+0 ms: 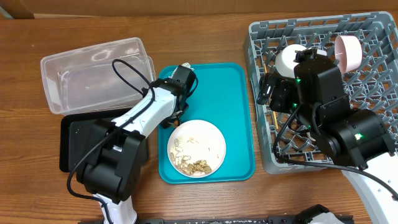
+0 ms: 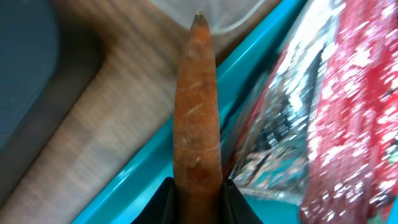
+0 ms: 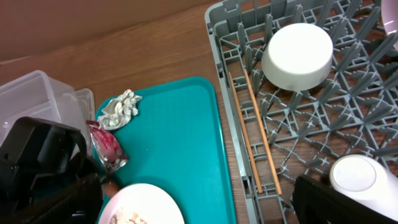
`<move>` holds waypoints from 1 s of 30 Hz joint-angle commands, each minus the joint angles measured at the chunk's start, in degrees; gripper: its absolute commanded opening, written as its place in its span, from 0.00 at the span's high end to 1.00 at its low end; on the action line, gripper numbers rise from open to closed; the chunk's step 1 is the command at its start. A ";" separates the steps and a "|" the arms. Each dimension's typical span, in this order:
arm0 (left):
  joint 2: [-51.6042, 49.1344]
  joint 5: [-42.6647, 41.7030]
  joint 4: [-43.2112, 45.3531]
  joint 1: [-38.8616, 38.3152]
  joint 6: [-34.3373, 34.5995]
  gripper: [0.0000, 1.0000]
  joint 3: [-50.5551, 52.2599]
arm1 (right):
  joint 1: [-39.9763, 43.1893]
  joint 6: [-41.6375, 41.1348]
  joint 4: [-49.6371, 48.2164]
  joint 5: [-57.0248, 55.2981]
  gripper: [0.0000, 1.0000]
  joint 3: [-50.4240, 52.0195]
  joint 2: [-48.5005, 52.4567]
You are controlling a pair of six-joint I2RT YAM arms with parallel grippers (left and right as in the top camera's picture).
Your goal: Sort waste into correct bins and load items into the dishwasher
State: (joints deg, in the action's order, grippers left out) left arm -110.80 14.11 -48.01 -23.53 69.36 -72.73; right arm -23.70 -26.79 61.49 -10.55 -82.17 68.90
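My left gripper (image 2: 198, 202) is shut on the orange carrot piece (image 2: 198, 106), over the teal tray's left edge; in the overhead view the gripper (image 1: 176, 102) is at the tray's upper left. The red packet (image 2: 360, 118) and the silvery wrapper (image 3: 121, 109) lie beside it on the tray. The white plate (image 1: 198, 148) holds beige scraps. My right gripper (image 3: 199, 208) is open and empty over the grey dish rack's (image 1: 373, 31) left side. The rack holds the white bowl (image 3: 297, 56), pink bowl (image 1: 348, 51), small white cup (image 3: 354, 180) and chopsticks (image 3: 255, 137).
The clear tub (image 1: 93, 71) stands left of the teal tray (image 1: 230, 93), with the black tray (image 1: 78, 143) in front of it, partly under my left arm. Bare wooden table separates the teal tray from the rack.
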 commanded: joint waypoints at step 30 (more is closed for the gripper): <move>21.62 5.75 -27.96 16.48 4.76 0.79 -0.70 | 0.11 -0.28 -0.26 -0.55 0.00 -0.33 -0.11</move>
State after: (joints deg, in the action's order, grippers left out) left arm -90.00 18.39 -75.85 -10.76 72.73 -75.66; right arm -23.70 -26.79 61.49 -10.57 -82.17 68.90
